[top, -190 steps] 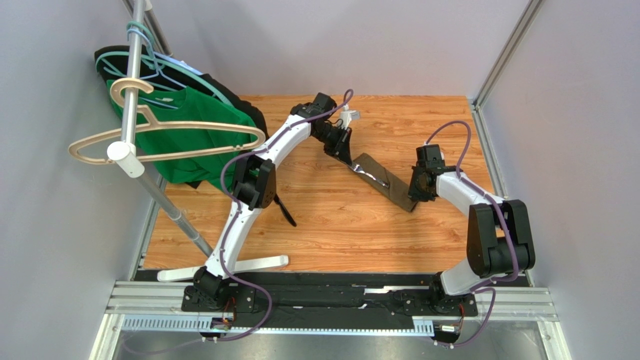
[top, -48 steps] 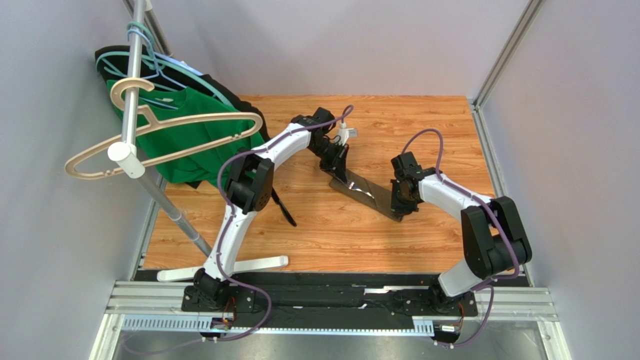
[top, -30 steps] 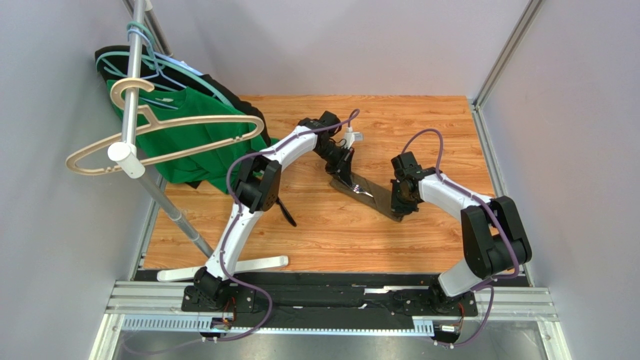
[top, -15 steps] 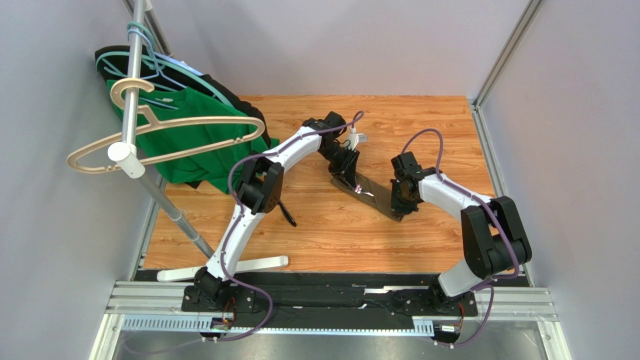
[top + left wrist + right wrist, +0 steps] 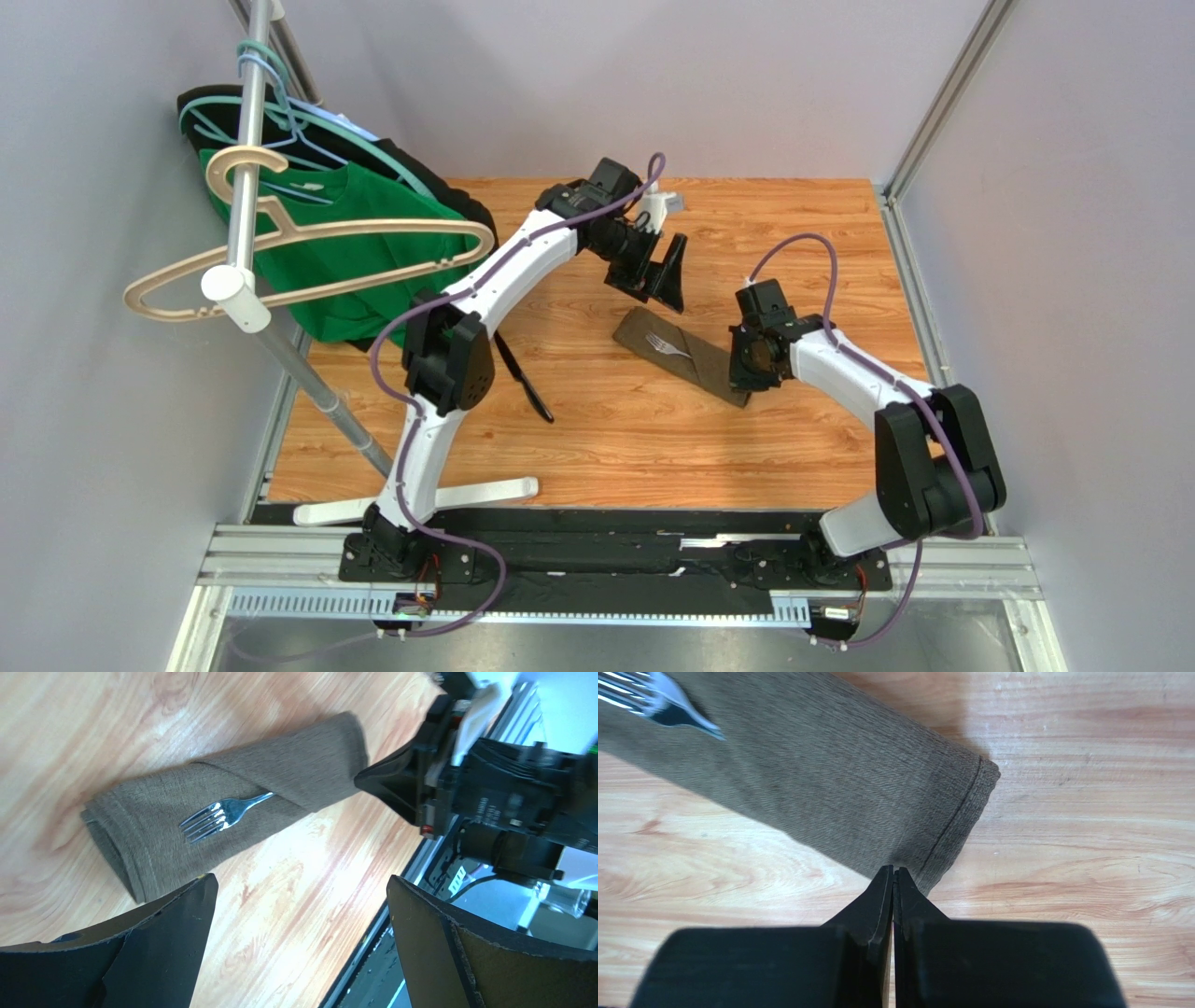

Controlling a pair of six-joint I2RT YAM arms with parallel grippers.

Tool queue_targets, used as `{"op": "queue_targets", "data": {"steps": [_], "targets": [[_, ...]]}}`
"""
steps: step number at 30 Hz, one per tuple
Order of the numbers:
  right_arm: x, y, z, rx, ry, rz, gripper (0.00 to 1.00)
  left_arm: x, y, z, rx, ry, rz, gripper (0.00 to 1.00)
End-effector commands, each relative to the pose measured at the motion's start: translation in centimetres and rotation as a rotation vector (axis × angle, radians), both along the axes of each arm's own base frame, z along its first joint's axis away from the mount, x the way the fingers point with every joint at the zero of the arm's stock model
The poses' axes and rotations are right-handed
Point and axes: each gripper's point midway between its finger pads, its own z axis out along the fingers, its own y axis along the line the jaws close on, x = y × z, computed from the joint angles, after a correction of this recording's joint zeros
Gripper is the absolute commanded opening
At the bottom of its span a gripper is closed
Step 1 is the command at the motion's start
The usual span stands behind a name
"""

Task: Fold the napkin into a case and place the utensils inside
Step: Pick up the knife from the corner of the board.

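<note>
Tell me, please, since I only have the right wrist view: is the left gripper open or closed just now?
Observer: The left gripper is open, its jaws wide apart with nothing between them.
Operator: Thank you. Where is it relative to the case?
Observer: In the top view it hovers beyond the far end of the case, apart from it.
Operator: And how does the fork sit?
Observer: The fork has its tines and neck lying exposed on top of the case; its handle is tucked under the diagonal fold.
</note>
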Motion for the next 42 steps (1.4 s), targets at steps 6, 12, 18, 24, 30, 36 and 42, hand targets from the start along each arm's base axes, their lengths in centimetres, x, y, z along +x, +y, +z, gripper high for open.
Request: {"op": "queue_targets", "data": {"steps": [6, 12, 18, 24, 30, 36, 42], "targets": [[2.1, 5.7, 9.2, 0.153, -0.308, 0.192, 0.31, -7.1, 2.7, 13.9, -0.114, -0.239, -0.015, 0.9], [2.7, 14.9, 10.0, 0.275, -0.392, 0.368, 0.51, -13.2, 9.1, 22.9, -0.25, -0.496, 0.05, 0.92], [3.8, 25.6, 7.6, 0.228, -0.365, 0.572, 0.54, -18.2, 14.5, 28.2, -0.414, -0.75, 0.121, 0.96], [3.4, 32.7, 4.3, 0.143, -0.3, 0.684, 0.58, -20.6, 18.2, 29.7, -0.421, -0.815, 0.21, 0.95], [3.1, 36.6, 1.2, 0.048, -0.255, 0.726, 0.59, -21.7, 20.1, 28.4, -0.365, -0.785, 0.248, 0.95], [1.8, 35.4, -2.1, -0.037, -0.196, 0.731, 0.51, -22.5, 20.9, 27.8, -0.35, -0.77, 0.251, 0.95], [0.3, 32.6, -4.1, -0.126, -0.138, 0.757, 0.42, -22.3, 20.8, 26.4, -0.315, -0.73, 0.26, 0.95]]}}
